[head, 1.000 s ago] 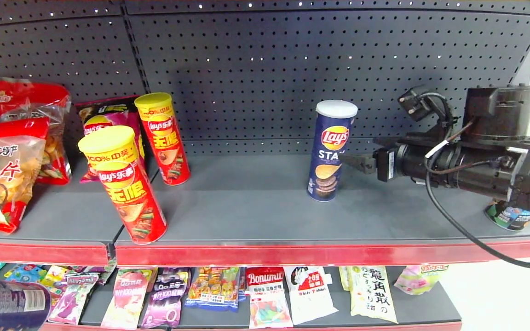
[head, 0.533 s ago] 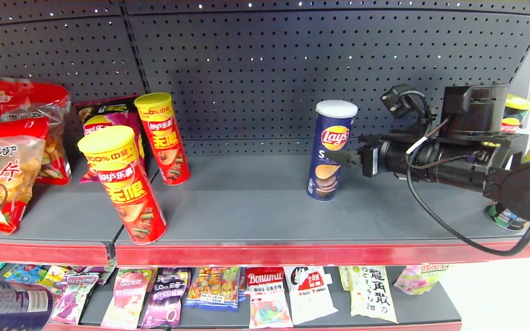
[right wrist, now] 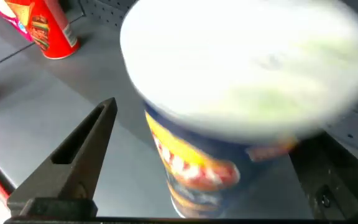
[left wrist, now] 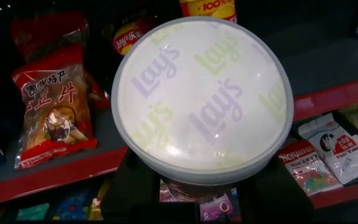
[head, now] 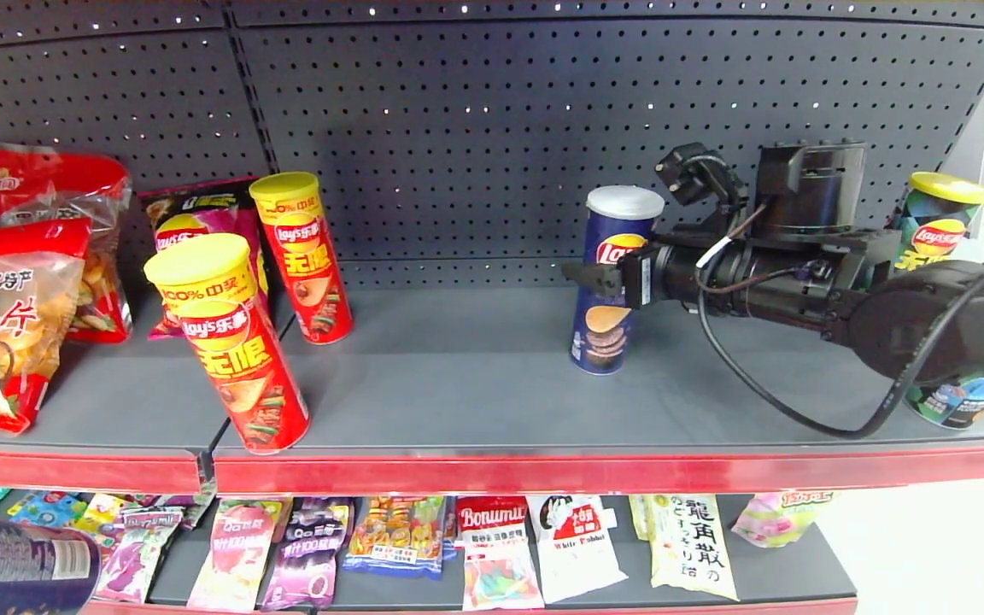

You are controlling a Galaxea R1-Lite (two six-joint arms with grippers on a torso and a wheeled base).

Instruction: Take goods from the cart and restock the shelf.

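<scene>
A blue chips can [head: 607,329] with a white lid stands upright mid-shelf on the grey shelf [head: 458,401]. My right gripper [head: 599,278] is open at the can's upper half, coming in from the right. In the right wrist view the can's lid [right wrist: 241,62] sits between the gripper's [right wrist: 197,180] two spread fingers [right wrist: 73,168], with a gap on the left only. A second dark can [head: 14,564] hangs at the lower left, below the shelf edge. Its white lid [left wrist: 201,99] faces the left wrist camera and hides the fingers of my left gripper, which holds it.
Two red cans with yellow lids [head: 236,342] [head: 300,256] and red snack bags [head: 9,325] crowd the shelf's left part. Green cans [head: 940,226] stand at the far right behind my right arm. Snack packets [head: 492,547] hang under the red front edge [head: 543,470].
My right arm has moved left along the shelf, bringing its open fingers from beside the blue can to around it. The can has stayed put.
</scene>
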